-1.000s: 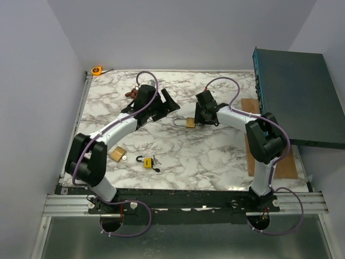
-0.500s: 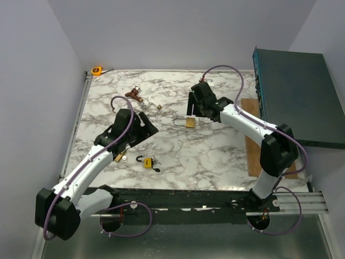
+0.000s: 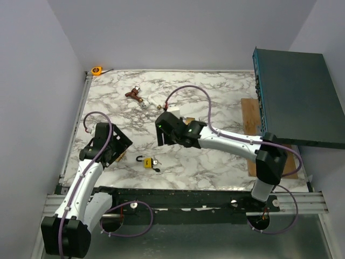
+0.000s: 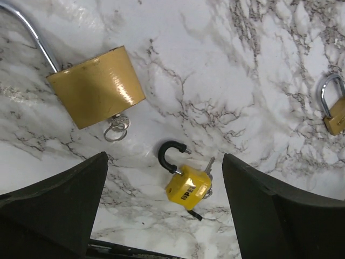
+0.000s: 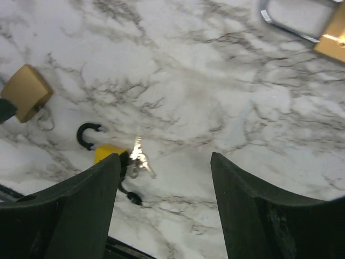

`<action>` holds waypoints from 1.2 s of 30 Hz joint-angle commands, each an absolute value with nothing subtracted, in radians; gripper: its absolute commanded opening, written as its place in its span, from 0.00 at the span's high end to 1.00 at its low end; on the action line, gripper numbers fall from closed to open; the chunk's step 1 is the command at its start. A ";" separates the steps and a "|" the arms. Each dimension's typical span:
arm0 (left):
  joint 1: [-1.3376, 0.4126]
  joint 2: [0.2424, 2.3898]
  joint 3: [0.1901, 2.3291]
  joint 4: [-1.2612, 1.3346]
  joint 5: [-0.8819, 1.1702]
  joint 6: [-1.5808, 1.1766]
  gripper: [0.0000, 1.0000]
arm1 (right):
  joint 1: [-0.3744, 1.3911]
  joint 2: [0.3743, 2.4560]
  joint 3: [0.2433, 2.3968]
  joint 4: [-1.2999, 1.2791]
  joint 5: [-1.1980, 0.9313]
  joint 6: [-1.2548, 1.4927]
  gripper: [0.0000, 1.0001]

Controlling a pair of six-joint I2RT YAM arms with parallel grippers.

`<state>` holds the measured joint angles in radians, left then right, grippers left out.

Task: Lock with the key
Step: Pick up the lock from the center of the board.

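A yellow padlock (image 3: 147, 162) lies on the marble table with its black shackle (image 4: 168, 153) swung open and keys (image 3: 157, 162) at its body. In the left wrist view the yellow padlock (image 4: 188, 186) lies between and beyond my open fingers, with a key (image 4: 209, 164) beside it. My left gripper (image 3: 116, 147) is open and empty, left of the lock. My right gripper (image 3: 163, 138) is open and empty, just behind the lock. In the right wrist view the padlock (image 5: 107, 152) and keys (image 5: 139, 157) show by my left finger.
A brass padlock (image 4: 96, 86) with a key ring lies by the left gripper. A second brass padlock (image 5: 330, 39) lies farther back. An orange tape measure (image 3: 97, 70) and a brown item (image 3: 133, 94) lie at the far left. A dark box (image 3: 299, 97) and a wooden board (image 3: 253, 116) are at the right.
Both arms have swung toward the near side. The left gripper has pulled back to the left of the yellow padlock. The right gripper has left the far brass padlock and come toward the yellow one.
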<state>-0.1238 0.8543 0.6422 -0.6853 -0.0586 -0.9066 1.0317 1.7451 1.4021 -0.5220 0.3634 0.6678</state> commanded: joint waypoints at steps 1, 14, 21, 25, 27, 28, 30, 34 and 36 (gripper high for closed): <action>-0.068 0.824 0.628 -0.716 -0.017 -0.904 0.15 | 1.168 1.865 1.492 -0.551 0.419 0.742 0.30; 0.041 0.772 0.656 -0.747 0.011 -0.825 0.16 | 1.326 2.127 1.680 -0.648 0.534 0.817 0.38; 0.054 0.772 0.657 -0.728 0.070 -0.824 0.16 | 1.332 2.191 1.719 -0.680 0.594 0.835 0.39; 0.056 0.778 0.661 -0.713 0.083 -0.827 0.16 | 1.333 2.223 1.746 -0.673 0.583 0.832 0.39; 0.057 0.787 0.661 -0.706 0.092 -0.822 0.16 | 1.337 2.235 1.761 -0.684 0.590 0.838 0.39; 0.057 0.793 0.661 -0.700 0.102 -0.819 0.17 | 1.338 2.237 1.761 -0.684 0.598 0.839 0.39; 0.057 0.804 0.660 -0.693 0.118 -0.816 0.17 | 1.338 2.240 1.755 -0.681 0.603 0.840 0.39; 0.057 0.809 0.647 -0.672 0.152 -0.805 0.17 | 1.339 2.243 1.736 -0.680 0.606 0.842 0.43; 0.057 0.810 0.636 -0.654 0.186 -0.801 0.17 | 1.339 2.231 1.720 -0.677 0.616 0.847 0.50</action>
<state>0.0505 0.8093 0.6323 -0.7010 0.1074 -0.8276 1.3289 2.2143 1.7359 -0.6571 0.5659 0.8150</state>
